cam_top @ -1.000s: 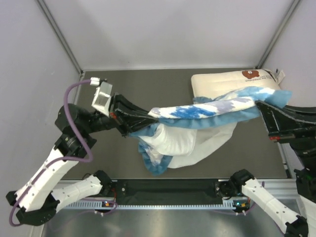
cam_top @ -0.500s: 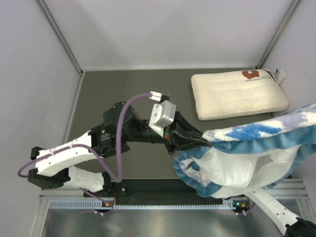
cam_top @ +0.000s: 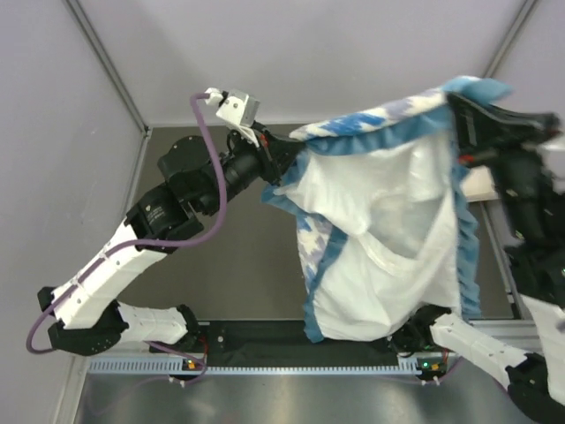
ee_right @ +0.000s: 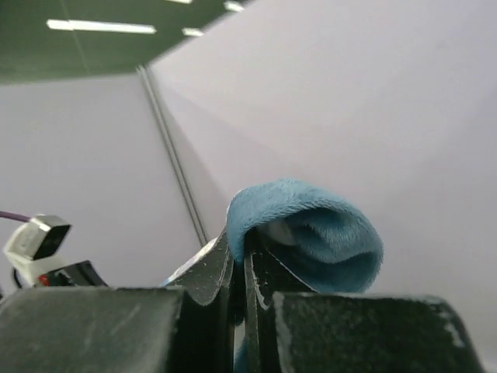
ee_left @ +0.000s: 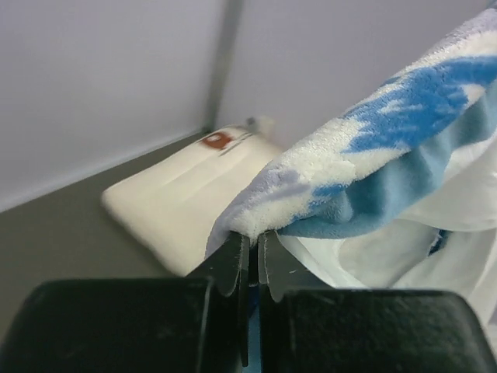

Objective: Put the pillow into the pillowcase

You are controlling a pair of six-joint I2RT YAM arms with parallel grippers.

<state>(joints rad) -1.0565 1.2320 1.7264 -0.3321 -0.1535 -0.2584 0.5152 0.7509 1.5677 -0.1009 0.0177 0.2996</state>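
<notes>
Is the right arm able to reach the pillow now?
Probably not. The right gripper is shut on the edge of the pillowcase, held high, and the hanging cloth hides most of the pillow from above. It would have to let go first.

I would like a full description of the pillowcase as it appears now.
The pillowcase is soft, fleecy fabric, blue-and-white patterned outside, plain white inside, with a blue ruffled edge. It is held up stretched between both arms, white inside facing the top camera, the rest hanging down. The left gripper pinches one upper end, the right gripper the other.
</notes>
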